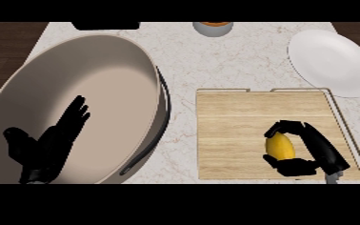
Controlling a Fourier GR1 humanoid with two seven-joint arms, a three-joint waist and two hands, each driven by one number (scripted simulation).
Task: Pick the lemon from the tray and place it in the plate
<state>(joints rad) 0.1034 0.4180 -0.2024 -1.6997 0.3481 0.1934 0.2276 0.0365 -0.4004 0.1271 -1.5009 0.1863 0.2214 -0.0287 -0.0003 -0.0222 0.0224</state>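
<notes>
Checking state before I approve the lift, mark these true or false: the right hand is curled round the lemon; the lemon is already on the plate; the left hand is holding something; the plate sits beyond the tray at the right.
1. The right hand is curled round the lemon: true.
2. The lemon is on the plate: false, it is over the wooden tray.
3. The left hand holds something: false, it is open and holds nothing.
4. The plate sits beyond the tray at the right: true.

You see the yellow lemon lying lengthwise on the pale wooden tray, near its right edge. Your white plate sits on the counter just beyond the tray's far right corner.
</notes>
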